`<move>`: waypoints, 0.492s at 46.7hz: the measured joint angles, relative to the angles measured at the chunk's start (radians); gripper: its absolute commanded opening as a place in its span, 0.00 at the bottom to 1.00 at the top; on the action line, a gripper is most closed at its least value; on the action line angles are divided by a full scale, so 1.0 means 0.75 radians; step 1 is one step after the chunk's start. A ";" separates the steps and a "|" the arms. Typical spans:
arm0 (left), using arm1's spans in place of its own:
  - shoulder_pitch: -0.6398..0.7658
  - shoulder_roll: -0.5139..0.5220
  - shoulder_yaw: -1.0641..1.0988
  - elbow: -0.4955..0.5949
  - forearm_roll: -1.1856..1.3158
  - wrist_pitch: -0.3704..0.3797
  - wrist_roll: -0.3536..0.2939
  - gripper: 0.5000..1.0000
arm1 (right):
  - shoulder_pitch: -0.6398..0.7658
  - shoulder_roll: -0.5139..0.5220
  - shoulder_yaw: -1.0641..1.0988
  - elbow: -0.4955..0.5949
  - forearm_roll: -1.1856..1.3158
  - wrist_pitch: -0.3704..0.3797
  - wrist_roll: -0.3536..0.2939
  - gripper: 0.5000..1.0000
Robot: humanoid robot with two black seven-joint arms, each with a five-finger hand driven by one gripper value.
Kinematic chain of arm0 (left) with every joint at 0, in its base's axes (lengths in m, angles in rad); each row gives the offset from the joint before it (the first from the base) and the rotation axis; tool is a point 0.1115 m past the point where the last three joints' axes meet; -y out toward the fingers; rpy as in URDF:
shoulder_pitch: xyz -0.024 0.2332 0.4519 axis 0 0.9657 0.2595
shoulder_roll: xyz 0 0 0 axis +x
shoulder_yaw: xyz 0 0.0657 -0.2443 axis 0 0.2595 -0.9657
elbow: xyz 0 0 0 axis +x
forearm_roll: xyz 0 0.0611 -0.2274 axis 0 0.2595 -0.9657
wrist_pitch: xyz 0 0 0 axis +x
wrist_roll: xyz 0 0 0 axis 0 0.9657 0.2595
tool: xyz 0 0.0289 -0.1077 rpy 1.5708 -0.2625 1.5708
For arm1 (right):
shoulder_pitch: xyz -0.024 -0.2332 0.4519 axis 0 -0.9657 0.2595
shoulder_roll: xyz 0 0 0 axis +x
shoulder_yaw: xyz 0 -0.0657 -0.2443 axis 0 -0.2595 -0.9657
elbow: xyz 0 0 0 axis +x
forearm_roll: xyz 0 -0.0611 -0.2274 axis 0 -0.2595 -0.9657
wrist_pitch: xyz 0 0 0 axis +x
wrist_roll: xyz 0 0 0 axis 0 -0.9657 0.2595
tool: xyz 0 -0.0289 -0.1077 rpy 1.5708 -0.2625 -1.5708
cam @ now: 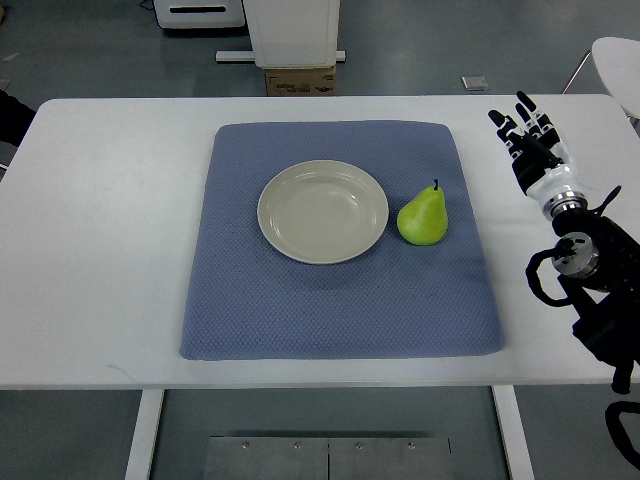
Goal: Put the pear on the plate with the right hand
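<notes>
A green pear (423,216) lies on the blue mat (340,300), just right of an empty cream plate (322,211) at the mat's middle. My right hand (527,135) hovers over the white table to the right of the mat, fingers stretched out straight and holding nothing. It is about a hand's length right of the pear and slightly farther back. Its arm (585,270) comes in from the right edge. No left arm shows in the top view.
The white table (110,230) carries only the mat. A cardboard box (300,80) and a white stand base sit on the floor beyond the far edge. A white chair edge (620,55) shows at the top right.
</notes>
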 measured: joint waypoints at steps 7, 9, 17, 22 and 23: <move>0.000 0.000 0.000 0.000 0.000 0.000 0.000 1.00 | 0.006 0.008 0.000 0.000 0.000 0.000 0.000 1.00; 0.000 0.000 0.001 0.000 0.000 0.000 0.000 1.00 | 0.006 0.009 0.000 -0.001 0.000 -0.001 0.000 1.00; 0.000 0.000 0.001 0.000 0.000 0.000 0.000 1.00 | -0.003 0.006 0.000 -0.004 0.000 -0.004 -0.002 1.00; 0.000 0.000 0.001 0.000 0.001 0.000 0.000 1.00 | -0.006 -0.005 0.000 -0.003 0.003 -0.004 -0.002 1.00; 0.000 0.000 0.001 0.000 0.001 0.000 0.000 1.00 | -0.006 -0.008 0.000 -0.003 0.004 -0.004 -0.002 1.00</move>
